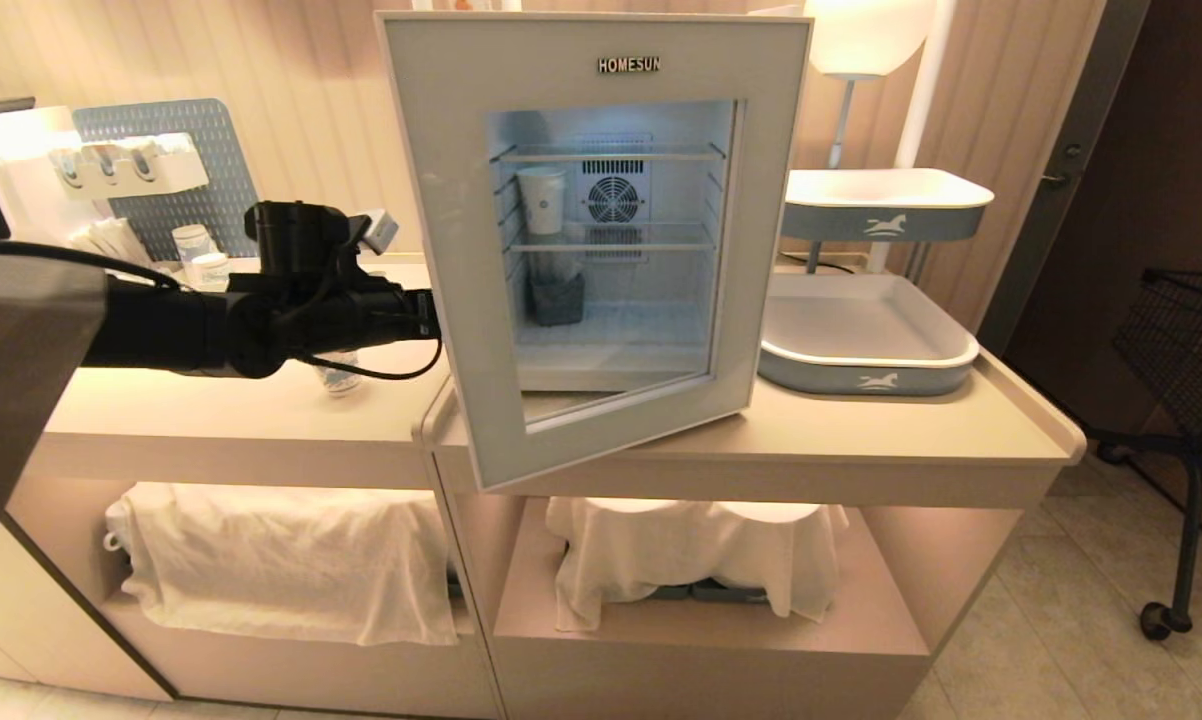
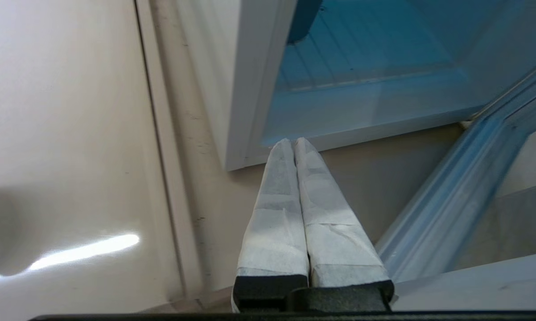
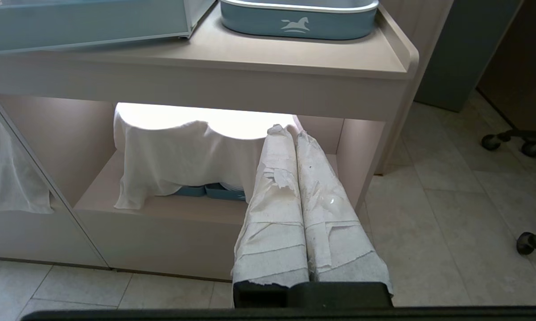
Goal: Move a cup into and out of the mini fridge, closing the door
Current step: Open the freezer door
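Note:
The mini fridge stands on the counter with its door swung partly open toward me. Through the glass a white cup with a faint blue mark stands on the middle wire shelf. My left arm reaches in from the left, and its tip is hidden behind the door's free edge. In the left wrist view the left gripper is shut and empty. Its tips sit just above the counter at the fridge's bottom front lip, between the fridge body and the door. The right gripper is shut and empty, parked low.
A dark holder sits on the fridge floor. A small blue-printed cup stands on the counter under my left arm. A water dispenser is at the back left, blue-white trays at the right. White cloths cover the lower shelves.

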You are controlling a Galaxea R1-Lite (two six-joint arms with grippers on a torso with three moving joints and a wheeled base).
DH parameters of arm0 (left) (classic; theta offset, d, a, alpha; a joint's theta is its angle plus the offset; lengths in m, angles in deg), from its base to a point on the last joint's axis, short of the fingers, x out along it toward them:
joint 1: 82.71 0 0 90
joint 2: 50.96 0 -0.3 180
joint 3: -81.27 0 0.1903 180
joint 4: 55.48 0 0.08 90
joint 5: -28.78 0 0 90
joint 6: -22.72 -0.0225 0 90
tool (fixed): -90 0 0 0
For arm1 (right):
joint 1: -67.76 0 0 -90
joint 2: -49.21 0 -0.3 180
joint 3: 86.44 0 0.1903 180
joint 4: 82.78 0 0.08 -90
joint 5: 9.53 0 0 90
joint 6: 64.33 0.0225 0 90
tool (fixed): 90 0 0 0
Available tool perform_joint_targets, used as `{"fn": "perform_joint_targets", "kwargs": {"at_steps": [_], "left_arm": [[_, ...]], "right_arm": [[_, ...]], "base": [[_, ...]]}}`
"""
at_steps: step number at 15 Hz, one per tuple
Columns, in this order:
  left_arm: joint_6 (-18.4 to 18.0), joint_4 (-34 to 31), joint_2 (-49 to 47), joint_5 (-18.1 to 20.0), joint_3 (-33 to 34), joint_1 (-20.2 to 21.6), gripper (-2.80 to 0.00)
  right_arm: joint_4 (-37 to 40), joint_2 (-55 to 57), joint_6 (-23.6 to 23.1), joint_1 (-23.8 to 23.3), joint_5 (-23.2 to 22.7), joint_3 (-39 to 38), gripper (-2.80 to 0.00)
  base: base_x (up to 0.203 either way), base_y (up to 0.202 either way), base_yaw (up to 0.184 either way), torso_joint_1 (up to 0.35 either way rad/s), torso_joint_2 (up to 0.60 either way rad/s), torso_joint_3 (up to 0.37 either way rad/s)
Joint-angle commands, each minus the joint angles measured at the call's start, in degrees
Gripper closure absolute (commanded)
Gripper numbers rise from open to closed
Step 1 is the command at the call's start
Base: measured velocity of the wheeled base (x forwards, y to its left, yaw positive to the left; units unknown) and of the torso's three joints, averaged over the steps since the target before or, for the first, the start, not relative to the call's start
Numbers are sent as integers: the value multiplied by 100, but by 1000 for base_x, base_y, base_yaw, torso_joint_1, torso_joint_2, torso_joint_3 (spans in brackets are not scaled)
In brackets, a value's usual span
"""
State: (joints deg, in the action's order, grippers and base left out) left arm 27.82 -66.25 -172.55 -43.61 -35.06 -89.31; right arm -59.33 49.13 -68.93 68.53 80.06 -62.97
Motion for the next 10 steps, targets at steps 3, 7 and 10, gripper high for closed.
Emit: {"fn": "perform_joint_targets", "kwargs": {"at_steps": [3,7,10], "left_arm": [[429,15,-23,-2,-80,-302,0],[481,15,91,-3,-29,-395,0],[630,3,347,28,162,-484,0]], "right_arm": [[0,-1,-5,-6,-2,-1,0],[0,7,-5,-6,-2,-1,0],[0,-1,-5,-6,-2,-1,0]], "base": [[0,0,0,0,0,0],[0,0,0,0,0,0],[0,0,0,0,0,0]]}}
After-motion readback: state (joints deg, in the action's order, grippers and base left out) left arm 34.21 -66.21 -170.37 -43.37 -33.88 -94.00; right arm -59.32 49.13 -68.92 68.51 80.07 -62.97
